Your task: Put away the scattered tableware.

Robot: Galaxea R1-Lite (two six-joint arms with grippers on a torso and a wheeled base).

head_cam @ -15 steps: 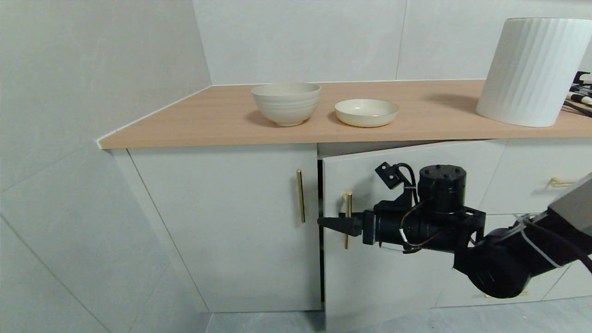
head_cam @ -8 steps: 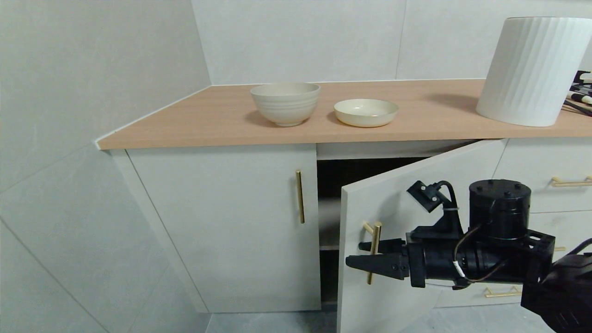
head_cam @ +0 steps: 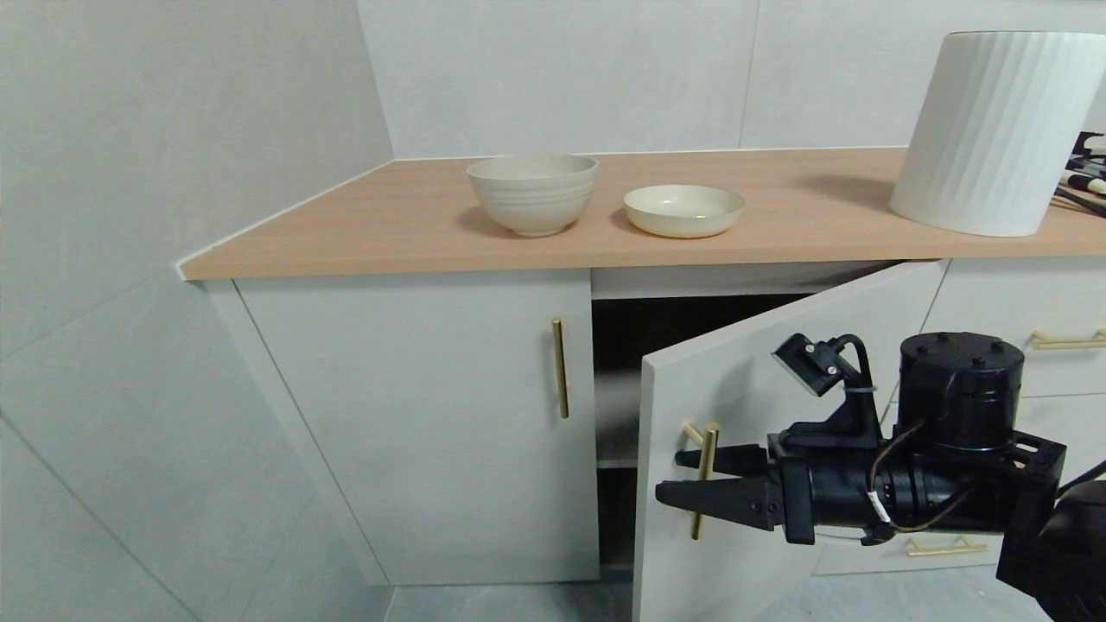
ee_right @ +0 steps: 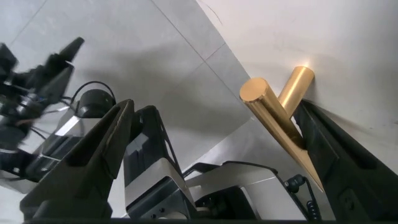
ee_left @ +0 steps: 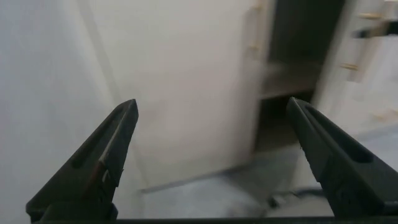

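Two pieces of tableware on the wooden counter, both upright and empty.

The bowl (head_cam: 532, 192) is deep and round, pale beige, with fine horizontal ridges around its outer wall; it stands on its small foot, mouth up, toward the left part of the counter (head_cam: 363, 233). The dish (head_cam: 683, 209) is shallow and wide, cream colored, with a smooth glossy inside; it lies flat just to the right of the bowl, near it but not touching. Both stand a little back from the front edge.
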